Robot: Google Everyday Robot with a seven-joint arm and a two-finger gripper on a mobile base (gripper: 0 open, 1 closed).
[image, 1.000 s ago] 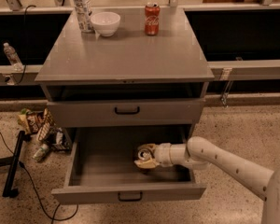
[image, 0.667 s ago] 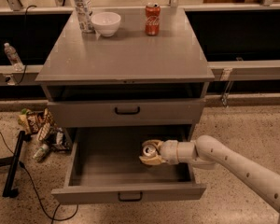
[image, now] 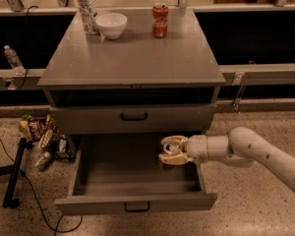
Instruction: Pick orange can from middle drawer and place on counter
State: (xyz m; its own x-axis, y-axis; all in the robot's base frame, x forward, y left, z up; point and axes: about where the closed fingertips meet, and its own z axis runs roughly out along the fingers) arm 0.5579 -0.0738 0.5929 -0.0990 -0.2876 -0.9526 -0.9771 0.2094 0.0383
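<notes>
The middle drawer [image: 119, 170] is pulled open at the bottom of the grey cabinet. My gripper [image: 173, 151] comes in from the right on a white arm and is over the drawer's right part. It is shut on the orange can [image: 171, 146], which is held above the drawer floor with its silver top facing the camera. The fingers hide most of the can's body. The counter [image: 132, 58] is the cabinet's flat grey top, above and behind the gripper.
On the counter's back edge stand a red cola can [image: 160, 20], a white bowl [image: 111, 24] and a clear plastic bottle [image: 87, 9]. The closed drawer front [image: 133, 117] lies just above the gripper. Snack bags [image: 42, 132] and a black stand leg [image: 14, 173] lie on the floor at left.
My gripper has risen and moved right with the orange can in it, from low in the drawer to near the drawer's upper right.
</notes>
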